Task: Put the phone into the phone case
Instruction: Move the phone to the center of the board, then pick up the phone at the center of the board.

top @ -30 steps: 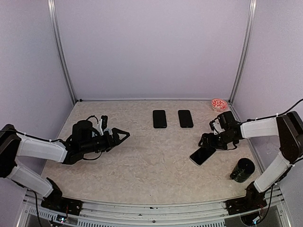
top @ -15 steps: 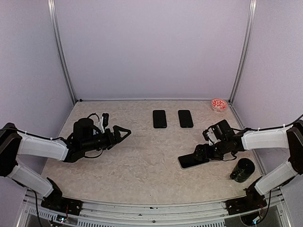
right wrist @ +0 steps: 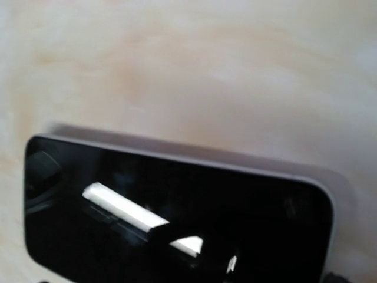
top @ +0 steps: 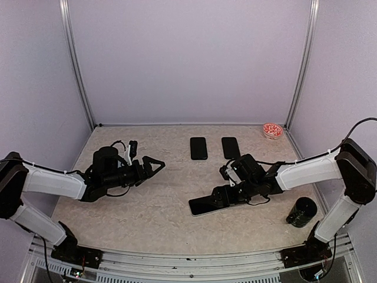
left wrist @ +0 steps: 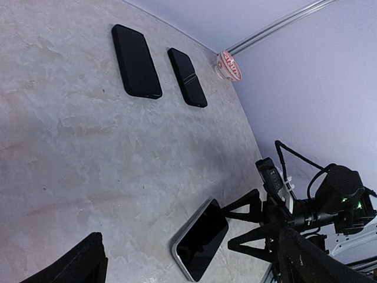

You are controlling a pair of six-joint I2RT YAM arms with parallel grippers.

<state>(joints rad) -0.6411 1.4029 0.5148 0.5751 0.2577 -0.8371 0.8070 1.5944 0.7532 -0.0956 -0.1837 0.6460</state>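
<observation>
– Where has the phone (top: 207, 204) got to?

– It lies flat on the table (top: 147, 218), screen up, dark glass with a pale rim. It is a little right of the middle and nearer the front than the back.

– And the right gripper (top: 225, 194)?

– Low over the table, right at the phone's right-hand end. From the left wrist camera its two fingers stand well apart, one tip against the phone's short edge, the other just beside its long side. They don't actually pinch the phone. Its own camera is no help, since the screen fills the lower half and the picture is blurred.

– Is there a case anywhere?

– Two dark flat slabs lie side by side at the back, a left slab (top: 198, 148) and a right slab (top: 231, 147), close but not touching. The left one looks a touch larger. Which of them is a case I cannot tell. The phone is well apart from both, in front of them.

– What about the left gripper (top: 158, 167)?

– Out over the left half of the table, pointing towards the middle. Its fingers (left wrist: 82, 262) are spread wide with nothing between them, and it is well apart from the phone.

– Anything else about?

– A small red-and-white bowl (top: 273, 130) in the back right corner, and a black cylinder (top: 302, 211) standing near the front right, beside the right arm
</observation>
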